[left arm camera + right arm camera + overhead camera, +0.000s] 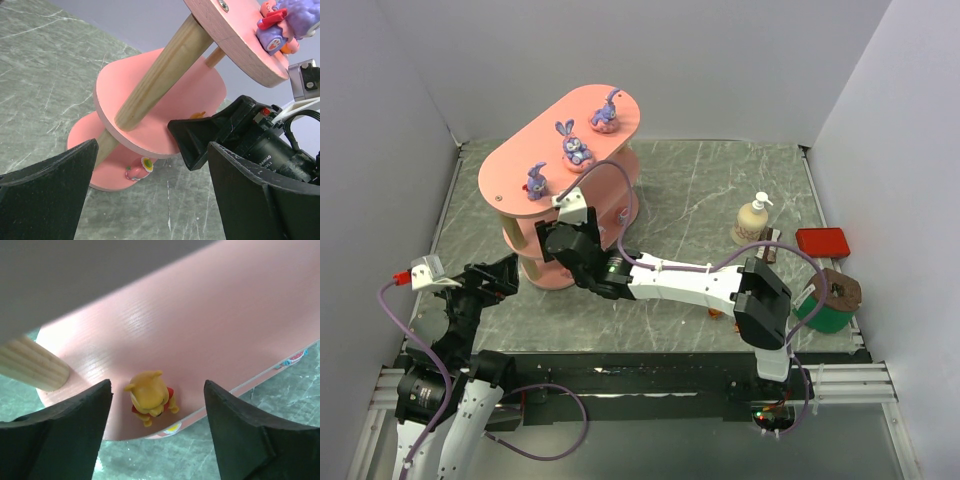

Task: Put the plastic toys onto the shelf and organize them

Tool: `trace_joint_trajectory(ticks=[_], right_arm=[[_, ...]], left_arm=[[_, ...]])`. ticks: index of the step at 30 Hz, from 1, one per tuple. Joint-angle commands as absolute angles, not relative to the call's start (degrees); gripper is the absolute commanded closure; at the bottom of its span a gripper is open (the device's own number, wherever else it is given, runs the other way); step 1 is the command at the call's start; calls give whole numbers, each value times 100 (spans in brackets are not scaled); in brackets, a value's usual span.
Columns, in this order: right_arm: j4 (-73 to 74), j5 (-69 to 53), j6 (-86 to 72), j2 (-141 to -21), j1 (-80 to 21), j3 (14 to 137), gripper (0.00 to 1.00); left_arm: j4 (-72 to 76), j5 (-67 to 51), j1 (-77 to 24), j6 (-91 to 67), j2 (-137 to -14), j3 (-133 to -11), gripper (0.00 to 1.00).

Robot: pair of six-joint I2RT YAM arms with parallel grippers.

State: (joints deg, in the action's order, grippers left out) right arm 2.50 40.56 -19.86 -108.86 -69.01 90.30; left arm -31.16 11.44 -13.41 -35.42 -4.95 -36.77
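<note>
matt pink shelf (520, 170), pale wooden posts (160, 75)

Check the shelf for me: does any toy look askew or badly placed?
The yellow bear stands very near the rim of the middle board of the shelf, between the fingers of the open right claw. A nudge might tip it off.

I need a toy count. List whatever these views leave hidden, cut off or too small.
Top view: on the salmon-pink three-tier wooden shelf, the top board and black right gripper hide some of the lower boards' toys.
Left wrist view: the tiny pink figurine on the bottom board is too small to identify.
Right wrist view: frame edges cut off the board around the yellow bear figurine.
</note>
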Motion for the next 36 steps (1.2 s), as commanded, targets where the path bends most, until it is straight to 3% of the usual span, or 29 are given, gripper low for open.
trace_joint_trajectory(ticks=[1,20,24,29,36], right_arm=[[510,3885,-1837,-10670,-6935,8781,15],[-211,3164,-1828,-8588,-6934,6760,5],[874,3619,-2468,-8139,-6908,6381,5],[3573,4639,-5154,-7937,-6584,6030,5],[5782,4659,-8452,-7761,-6390,4852,4]], left_arm=[[-3023,1178,-1310,-3595,-431,-3797,4],[-3059,1266,-1310,-3630,-431,-3814,4],[-3059,1257,-1310,-3621,-422,-3814,4],[-3024,1187,-1310,-3604,-378,-3797,4],[-2980,1055,-1310,-3533,-466,-3788,4]])
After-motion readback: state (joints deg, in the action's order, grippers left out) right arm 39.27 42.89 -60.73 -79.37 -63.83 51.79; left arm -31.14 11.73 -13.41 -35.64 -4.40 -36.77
